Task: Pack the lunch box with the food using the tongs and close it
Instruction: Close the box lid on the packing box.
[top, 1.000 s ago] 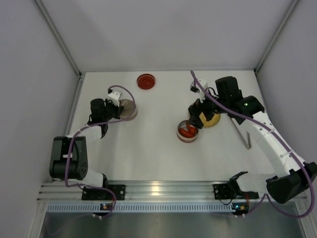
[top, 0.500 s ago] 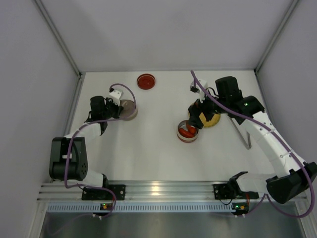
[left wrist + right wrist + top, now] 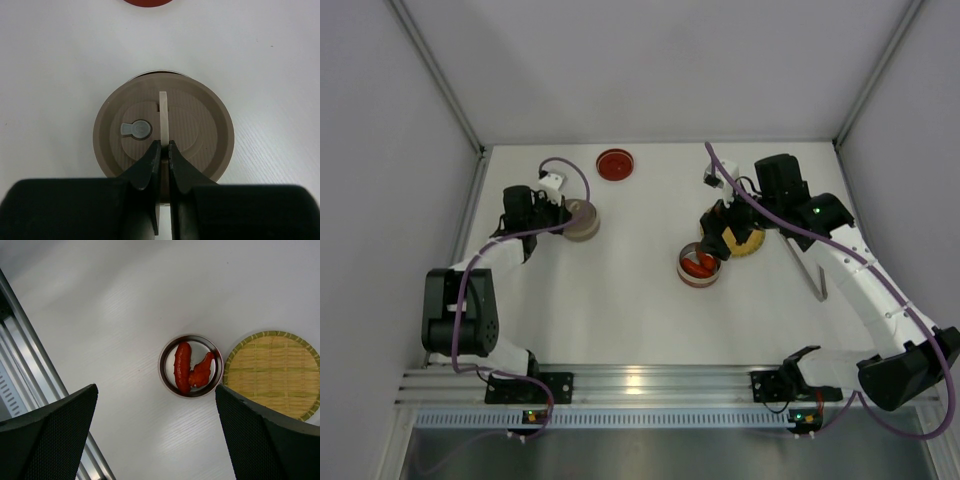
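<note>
A round tin (image 3: 190, 366) holds two red pieces of food (image 3: 182, 366) and stands beside the yellow woven plate (image 3: 272, 374). My right gripper (image 3: 156, 395) hangs high above them, open and holding nothing; in the top view it (image 3: 716, 232) is over the tin (image 3: 699, 266). The grey tongs (image 3: 810, 268) lie on the table to the right of the plate. At the left, my left gripper (image 3: 163, 145) is shut on the thin white strap handle (image 3: 163, 112) of a round beige lid (image 3: 200, 125) that sits on another tin (image 3: 583, 222).
A flat red disc (image 3: 615, 164) lies near the back wall and shows at the top edge of the left wrist view (image 3: 147, 2). Grey walls enclose the white table (image 3: 630, 300) on three sides. An aluminium rail (image 3: 640, 380) runs along the near edge.
My left wrist has shifted toward the back wall, still at the beige lid's handle; the tin has barely moved. The right arm has not moved.
</note>
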### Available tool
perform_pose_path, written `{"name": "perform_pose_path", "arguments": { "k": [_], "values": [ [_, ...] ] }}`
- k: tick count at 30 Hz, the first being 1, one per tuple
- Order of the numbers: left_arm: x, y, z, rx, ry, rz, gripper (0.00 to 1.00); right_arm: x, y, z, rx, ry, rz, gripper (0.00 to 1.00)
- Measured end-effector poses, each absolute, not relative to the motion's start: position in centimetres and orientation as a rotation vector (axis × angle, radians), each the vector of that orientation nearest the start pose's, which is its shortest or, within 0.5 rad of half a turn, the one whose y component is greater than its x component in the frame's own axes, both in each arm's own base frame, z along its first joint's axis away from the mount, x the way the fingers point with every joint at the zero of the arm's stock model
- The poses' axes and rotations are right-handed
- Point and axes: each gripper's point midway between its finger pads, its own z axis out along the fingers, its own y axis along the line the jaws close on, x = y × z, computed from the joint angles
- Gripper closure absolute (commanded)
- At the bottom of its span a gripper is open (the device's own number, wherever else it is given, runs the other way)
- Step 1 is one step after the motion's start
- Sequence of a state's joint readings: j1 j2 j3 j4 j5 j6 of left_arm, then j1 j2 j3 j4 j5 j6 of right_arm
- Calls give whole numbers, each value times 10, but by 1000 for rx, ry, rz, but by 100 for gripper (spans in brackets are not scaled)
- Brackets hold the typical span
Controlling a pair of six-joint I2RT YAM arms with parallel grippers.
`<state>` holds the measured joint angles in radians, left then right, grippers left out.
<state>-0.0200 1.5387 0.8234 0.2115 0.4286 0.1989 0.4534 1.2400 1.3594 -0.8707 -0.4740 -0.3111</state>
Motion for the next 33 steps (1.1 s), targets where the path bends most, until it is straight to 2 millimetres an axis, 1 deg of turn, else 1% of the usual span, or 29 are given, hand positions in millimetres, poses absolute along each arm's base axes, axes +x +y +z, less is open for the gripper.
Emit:
{"name": "perform_pose_path", "arguments": {
  "k": [3,4,5,7,14,15,18,23,26,28,33],
  "values": [
    [422,-74,111,473,1994,-341,100,254,200,262,-1075,2032,622,1],
    [422,-74,110,473,1998,-342,98,254,200,262,-1076,2032,622,1],
    [421,-74,110,472,2002,-344,94,254,200,262,-1076,2032,623,1],
    [420,-74,108,468,2014,-349,92,253,200,262,-1076,2032,625,1],
    [413,-75,94,424,2092,-382,91,253,201,262,-1078,2030,631,1],
    [413,-75,94,416,2097,-385,91,253,201,262,-1078,2030,631,1],
    [414,-75,94,390,2113,-397,86,252,202,262,-1080,2029,635,1],
    [415,-76,94,364,2126,-414,73,251,202,263,-1082,2026,643,1],
    [415,-76,95,356,2134,-419,69,251,203,263,-1083,2026,646,1],
    [414,-76,95,351,2143,-422,69,251,203,263,-1083,2025,648,1],
    [411,-76,87,338,2181,-434,69,251,203,263,-1084,2024,652,1]
  ]
}}
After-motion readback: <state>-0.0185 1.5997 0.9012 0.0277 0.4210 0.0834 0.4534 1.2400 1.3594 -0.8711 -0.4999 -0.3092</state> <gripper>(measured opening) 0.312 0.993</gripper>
